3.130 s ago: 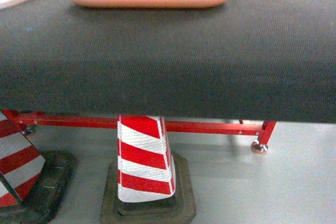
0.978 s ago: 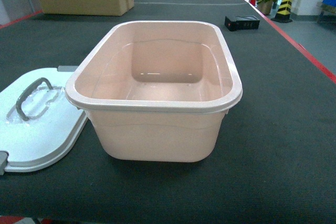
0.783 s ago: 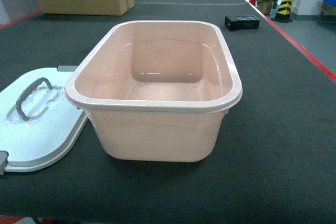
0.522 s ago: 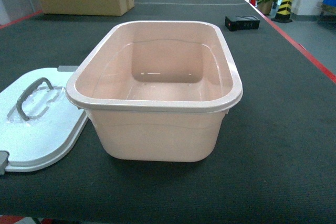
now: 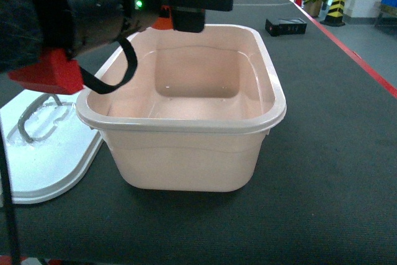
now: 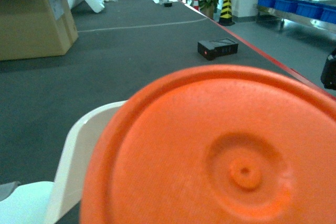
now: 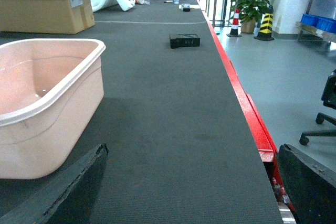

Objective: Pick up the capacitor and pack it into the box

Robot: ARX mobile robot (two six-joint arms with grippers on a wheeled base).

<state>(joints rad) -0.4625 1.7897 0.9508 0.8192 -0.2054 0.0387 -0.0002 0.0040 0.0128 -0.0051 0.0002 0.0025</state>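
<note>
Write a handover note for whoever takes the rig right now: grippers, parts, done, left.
Left gripper: over the box's far rim. Its jaws are hidden; the orange capacitor fills its wrist view and looks carried.
Right gripper: jaws spread, nothing between them, low over the table to the right of the box.
Box: open, upright, nothing visible inside.
Lid: off, flat on the table left of the box, handle up.
Done: capacitor apparently picked and brought to the box.
Left: lower it in and release.
</note>
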